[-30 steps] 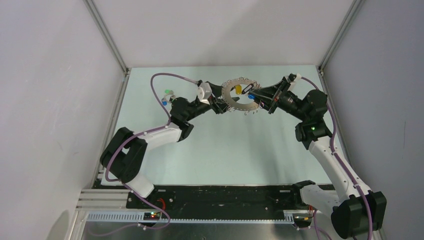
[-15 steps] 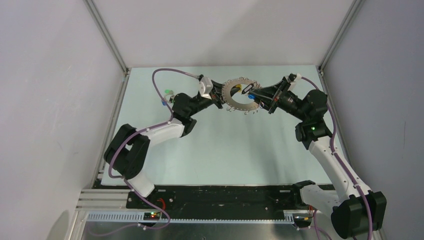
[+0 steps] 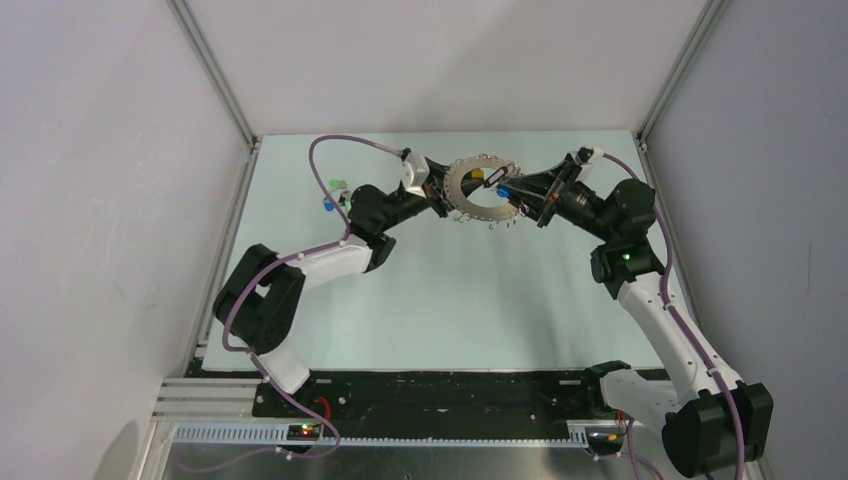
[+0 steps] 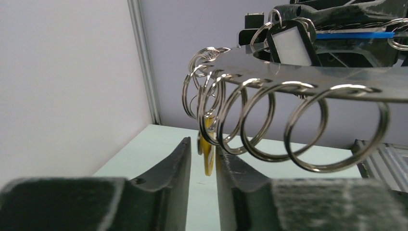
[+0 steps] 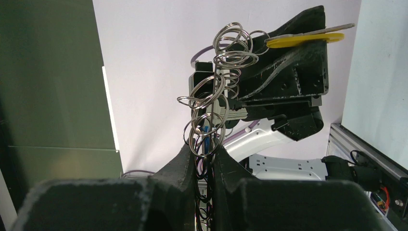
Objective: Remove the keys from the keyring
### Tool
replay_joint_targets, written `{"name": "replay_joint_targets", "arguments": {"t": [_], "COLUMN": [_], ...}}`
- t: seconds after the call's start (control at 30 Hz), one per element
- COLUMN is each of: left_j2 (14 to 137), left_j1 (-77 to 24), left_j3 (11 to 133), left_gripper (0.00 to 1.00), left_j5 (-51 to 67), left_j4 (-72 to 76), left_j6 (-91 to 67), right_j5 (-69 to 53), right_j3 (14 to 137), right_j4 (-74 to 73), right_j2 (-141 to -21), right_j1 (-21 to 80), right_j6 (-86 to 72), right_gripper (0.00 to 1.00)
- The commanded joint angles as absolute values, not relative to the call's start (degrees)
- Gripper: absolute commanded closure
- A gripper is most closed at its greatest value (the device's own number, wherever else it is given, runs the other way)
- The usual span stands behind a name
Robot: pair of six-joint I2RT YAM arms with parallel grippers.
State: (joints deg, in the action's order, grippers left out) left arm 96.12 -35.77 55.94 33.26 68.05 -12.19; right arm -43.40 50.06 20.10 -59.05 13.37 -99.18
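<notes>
The silver keyring [image 3: 470, 202] hangs in the air between both grippers at the back of the table. My right gripper [image 3: 517, 190] is shut on its right rim; in the right wrist view its jaws [image 5: 201, 153] pinch the ring edge-on among small loops [image 5: 211, 103]. A blue key [image 3: 503, 192] hangs there. My left gripper [image 3: 441, 196] is at the ring's left rim. In the left wrist view its narrow jaws [image 4: 203, 151] close on a yellow key [image 4: 208, 158] hanging from the loops under the ring's plate [image 4: 308, 74]. A black tag [image 4: 291, 44] sits on the ring.
A green key [image 3: 337, 184] and a blue key [image 3: 328, 203] lie loose on the pale green table at the far left, beside the left arm. Grey walls with metal frame posts close in the back and sides.
My left gripper has moved up and away from me along the ring's left rim and its wrist has turned. The ring and the right arm have stayed put.
</notes>
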Motion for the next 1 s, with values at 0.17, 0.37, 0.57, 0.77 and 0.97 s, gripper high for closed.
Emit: {"name": "replay_joint_targets", "arguments": {"t": [0.17,0.37,0.57,0.77,0.97], "left_j2": [97.3,92.0,83.5,71.9,65.4], "left_j1": [-36.1,-34.0,-33.2,-34.7,-36.3], "left_j3": [58.9,53.2,48.2,47.3,57.6], "left_gripper": [0.99,1.00,1.00,1.00,1.00], "left_j5": [35.1,31.9,29.4,21.1,7.2], "left_j4": [70.0,68.1,58.2,31.8,-7.7], "left_j6": [-13.4,-11.3,-8.0,-2.7,1.4], "right_j5": [-44.5,-48.3,-57.7,-68.5,-68.2], "right_j3": [53.3,53.3,53.0,53.0,53.0], "right_j4": [23.3,20.9,16.8,10.2,4.5], "right_j2": [-57.8,-56.7,-57.2,-60.6,-66.4], "right_j1": [13.1,11.7,10.0,9.4,11.2], "right_j6": [-99.4,-93.9,-79.2,-56.5,-42.5], "right_gripper": [1.00,1.00,1.00,1.00,1.00]}}
